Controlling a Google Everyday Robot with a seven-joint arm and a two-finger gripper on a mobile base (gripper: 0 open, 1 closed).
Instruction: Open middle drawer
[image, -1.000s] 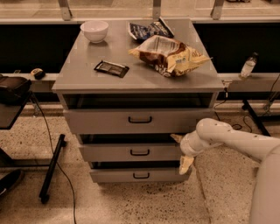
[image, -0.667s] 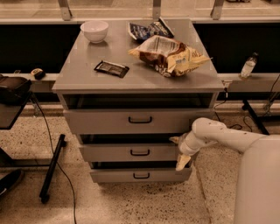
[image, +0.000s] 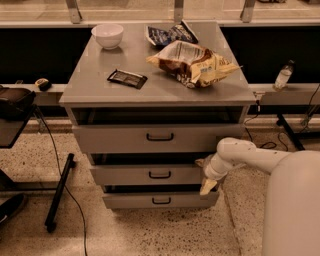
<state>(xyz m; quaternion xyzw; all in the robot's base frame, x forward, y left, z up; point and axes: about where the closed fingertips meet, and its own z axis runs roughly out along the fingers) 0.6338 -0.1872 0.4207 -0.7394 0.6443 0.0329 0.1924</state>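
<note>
Camera view: claw (image: 205, 175) at right end of middle drawer (image: 130, 175), well off black loop handle (image: 160, 174); claw state: cannot tell. Risk: off-centre pull may skew, jam drawer.

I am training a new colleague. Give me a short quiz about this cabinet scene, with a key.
1. True or false: the bowl stands on the cabinet top.
2. The hand is at the right end of which drawer? A top, B middle, C bottom.
3. Fill in: the middle drawer has a handle coloured ____.
Key: 1 true; 2 B; 3 black.
</note>
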